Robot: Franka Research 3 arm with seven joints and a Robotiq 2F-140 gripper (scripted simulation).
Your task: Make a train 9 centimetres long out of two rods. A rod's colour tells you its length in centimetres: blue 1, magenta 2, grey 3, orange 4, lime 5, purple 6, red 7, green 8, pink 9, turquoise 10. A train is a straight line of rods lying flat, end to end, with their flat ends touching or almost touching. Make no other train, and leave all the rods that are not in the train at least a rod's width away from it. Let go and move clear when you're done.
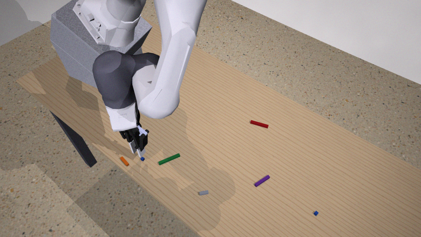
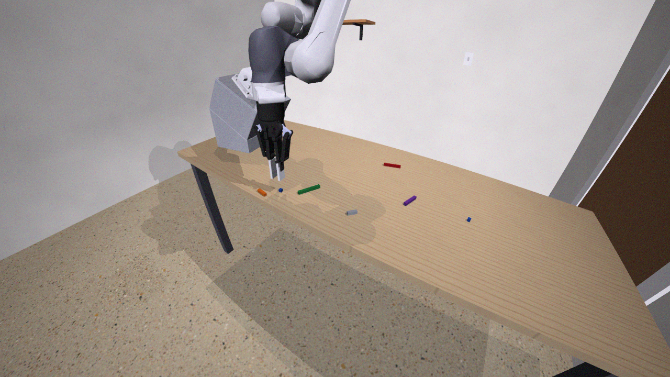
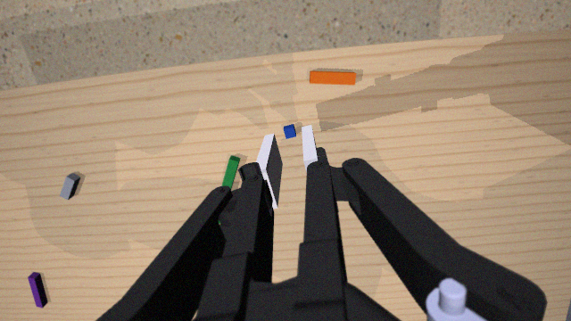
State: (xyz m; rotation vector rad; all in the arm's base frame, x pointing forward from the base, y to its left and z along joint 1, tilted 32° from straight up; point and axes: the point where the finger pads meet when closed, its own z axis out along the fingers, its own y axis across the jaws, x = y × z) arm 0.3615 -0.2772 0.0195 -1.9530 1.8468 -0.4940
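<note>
My gripper [image 1: 137,153] [image 2: 277,178] [image 3: 292,145] is open with a narrow gap, empty, above the table beside a blue rod [image 1: 142,158] [image 2: 280,190] [image 3: 290,131]. The green rod [image 1: 169,159] [image 2: 309,189] [image 3: 230,173] lies near that blue rod, apart from it; my finger partly hides it in the wrist view. A second blue rod [image 1: 315,213] [image 2: 469,219] lies far off. The red rod [image 1: 259,124] [image 2: 392,165], purple rod [image 1: 262,180] [image 2: 410,200] [image 3: 37,290], grey rod [image 1: 203,192] [image 2: 352,212] [image 3: 70,186] and orange rod [image 1: 124,161] [image 2: 261,192] [image 3: 333,78] lie flat and separate.
The wooden table [image 1: 217,88] [image 2: 515,262] [image 3: 424,174] carries all the rods. The orange rod is near its long edge. The grey robot base [image 1: 76,56] [image 2: 234,117] stands at one end. The arm's shadow falls across the green and grey rods.
</note>
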